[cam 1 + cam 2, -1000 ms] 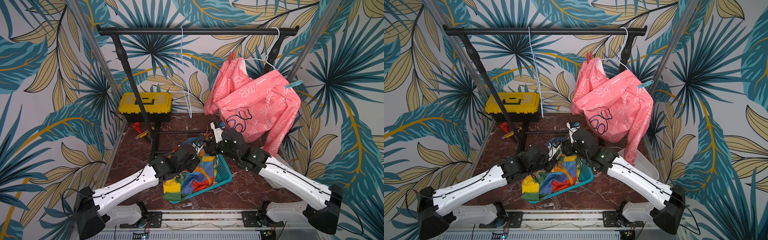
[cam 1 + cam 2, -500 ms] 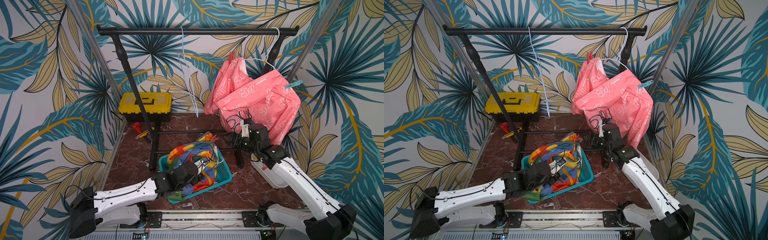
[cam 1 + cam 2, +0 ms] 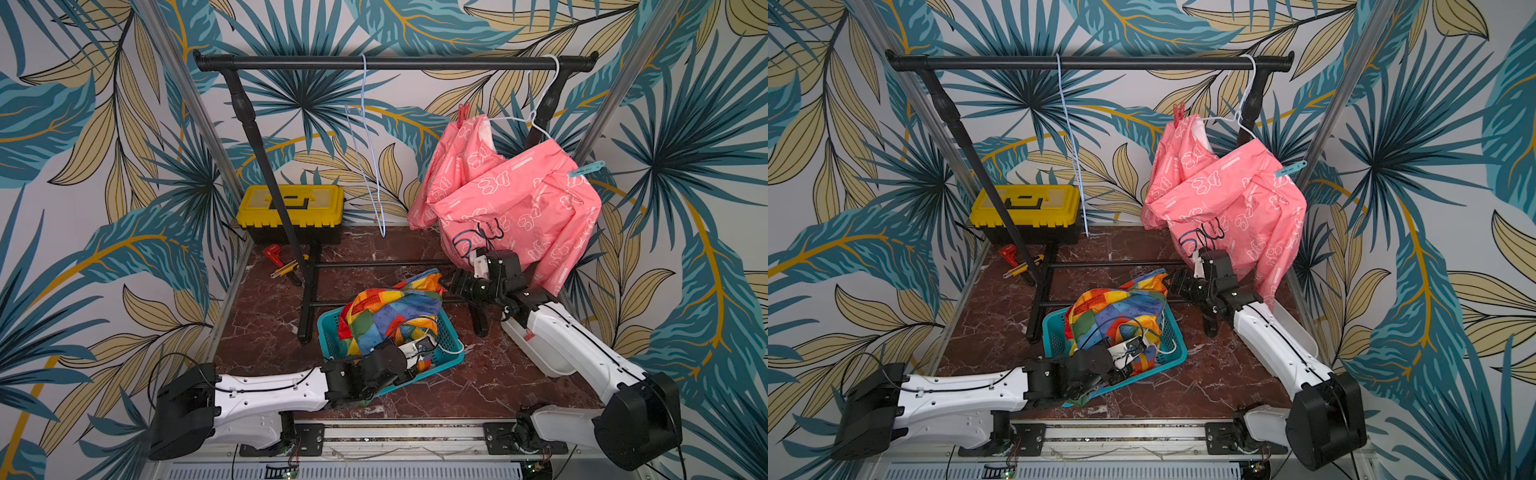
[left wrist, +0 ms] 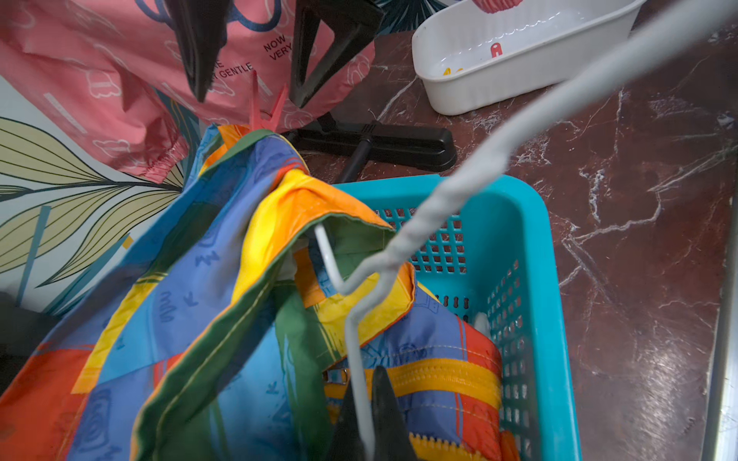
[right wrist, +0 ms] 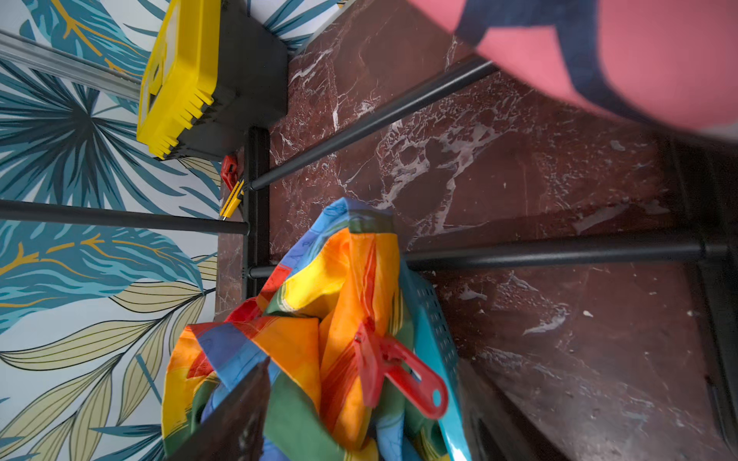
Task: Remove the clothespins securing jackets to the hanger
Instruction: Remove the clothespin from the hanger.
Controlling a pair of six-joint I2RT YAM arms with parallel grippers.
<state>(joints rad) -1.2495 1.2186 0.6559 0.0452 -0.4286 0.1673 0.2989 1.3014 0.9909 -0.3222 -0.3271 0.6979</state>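
While on rainbow jacket (image 4: 223, 255), red clothespin (image 4: 264, 111) between jaws (spread) of right tool (image 4: 247, 97).

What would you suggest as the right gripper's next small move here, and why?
Probably ease the open right gripper onto the red clothespin and squeeze its handles: it is clipped on the rainbow jacket close by, while the left gripper holds the hanger.

even, bright light from above fills both top views with soft shadows and bowed edges, the marble floor (image 4: 659, 359) shines faintly, and up close the white hanger (image 4: 559, 105) and pink jacket (image 5: 659, 52) blur.
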